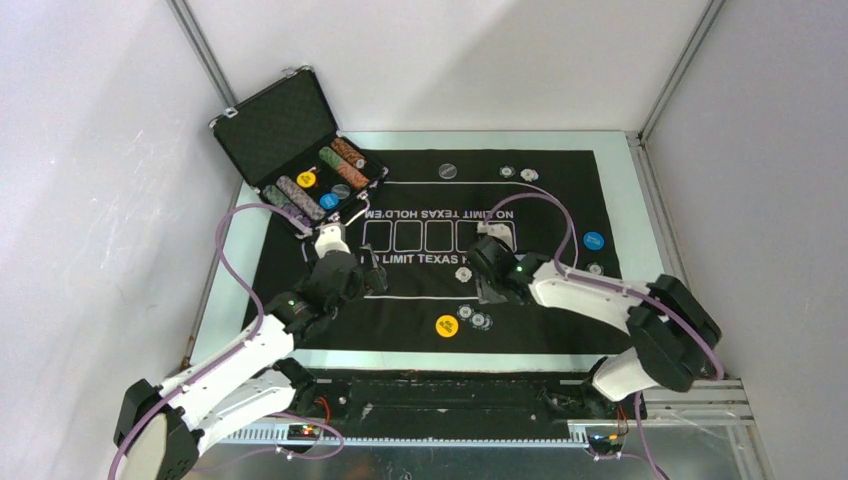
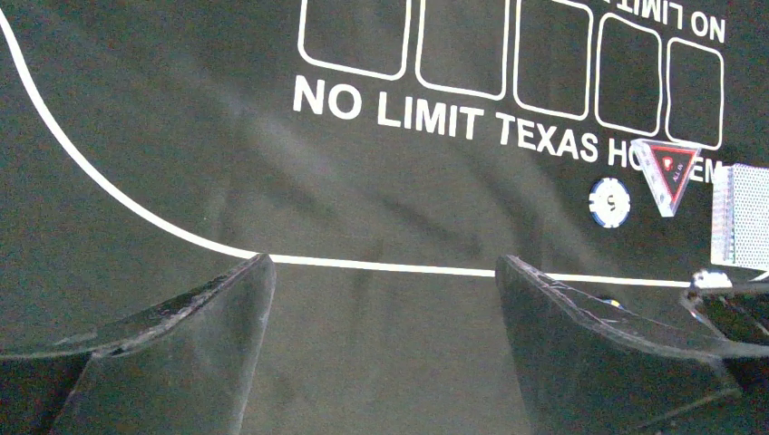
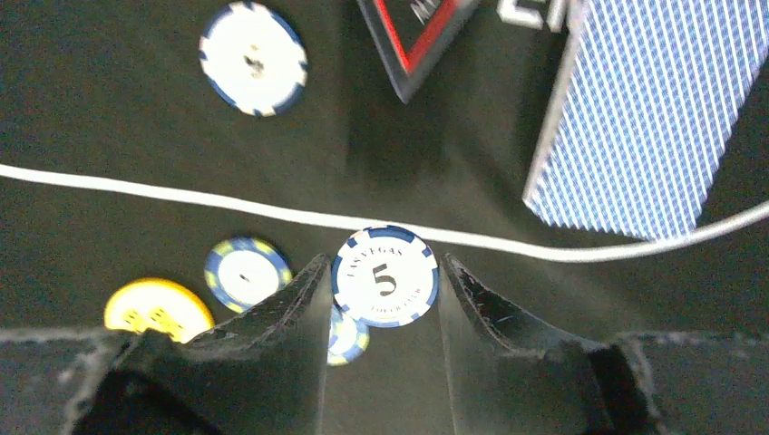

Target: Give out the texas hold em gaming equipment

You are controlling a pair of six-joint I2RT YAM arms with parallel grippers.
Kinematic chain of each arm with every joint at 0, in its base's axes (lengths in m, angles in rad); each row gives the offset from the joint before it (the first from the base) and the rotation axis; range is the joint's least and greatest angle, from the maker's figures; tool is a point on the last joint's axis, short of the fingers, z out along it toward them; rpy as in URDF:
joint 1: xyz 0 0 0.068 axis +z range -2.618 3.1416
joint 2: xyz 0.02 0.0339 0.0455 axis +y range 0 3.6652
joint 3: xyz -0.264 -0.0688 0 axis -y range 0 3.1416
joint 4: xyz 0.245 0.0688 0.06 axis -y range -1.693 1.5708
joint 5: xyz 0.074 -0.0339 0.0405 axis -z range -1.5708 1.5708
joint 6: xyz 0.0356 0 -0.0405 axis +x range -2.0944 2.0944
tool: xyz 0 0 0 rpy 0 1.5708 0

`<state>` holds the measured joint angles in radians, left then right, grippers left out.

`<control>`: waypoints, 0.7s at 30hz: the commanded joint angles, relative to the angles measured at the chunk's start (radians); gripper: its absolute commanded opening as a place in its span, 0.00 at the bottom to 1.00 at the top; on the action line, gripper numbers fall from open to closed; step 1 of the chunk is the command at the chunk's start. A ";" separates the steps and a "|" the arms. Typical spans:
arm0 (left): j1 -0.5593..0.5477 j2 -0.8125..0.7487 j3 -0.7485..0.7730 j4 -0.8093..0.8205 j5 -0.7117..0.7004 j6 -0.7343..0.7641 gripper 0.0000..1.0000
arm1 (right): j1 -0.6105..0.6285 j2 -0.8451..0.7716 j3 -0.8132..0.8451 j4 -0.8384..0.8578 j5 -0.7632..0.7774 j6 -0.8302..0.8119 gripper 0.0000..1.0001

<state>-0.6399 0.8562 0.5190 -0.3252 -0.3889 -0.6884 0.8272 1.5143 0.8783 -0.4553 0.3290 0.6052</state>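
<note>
My right gripper (image 3: pixel 385 265) is shut on a white-and-blue "5" poker chip (image 3: pixel 384 279), held above the black mat; in the top view it (image 1: pixel 490 288) is at mid-mat. Below it lie two blue-and-yellow chips (image 3: pixel 247 272), one partly hidden by a finger, and a yellow disc (image 3: pixel 156 306). Beyond are another chip (image 3: pixel 253 58), the red-black triangle marker (image 3: pixel 413 36) and the blue-backed cards (image 3: pixel 644 118). My left gripper (image 2: pixel 383 263) is open and empty over bare mat, left of a chip (image 2: pixel 608 201), the triangle (image 2: pixel 671 172) and the cards (image 2: pixel 742 217).
The open black case (image 1: pixel 290 140) with rows of chips and discs stands at the far left corner. A blue disc (image 1: pixel 593 240) and a chip (image 1: pixel 595 268) lie at the mat's right. A black disc (image 1: pixel 447 171) and two chips (image 1: pixel 518 174) lie at the far edge.
</note>
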 commanded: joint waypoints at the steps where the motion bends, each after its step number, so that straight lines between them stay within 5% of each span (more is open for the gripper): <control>1: 0.004 0.005 -0.004 0.015 -0.009 0.010 0.98 | -0.005 -0.123 -0.099 -0.044 0.021 0.072 0.06; 11: 0.004 0.086 0.031 0.038 0.029 -0.002 0.98 | -0.018 -0.146 -0.238 0.030 0.000 0.113 0.10; 21: 0.002 0.207 0.121 0.071 0.125 -0.006 0.98 | -0.019 -0.182 -0.271 0.020 0.004 0.121 0.46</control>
<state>-0.6399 1.0267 0.5652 -0.3130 -0.3244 -0.6899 0.8108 1.3632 0.6281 -0.4438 0.3176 0.7082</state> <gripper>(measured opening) 0.985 0.452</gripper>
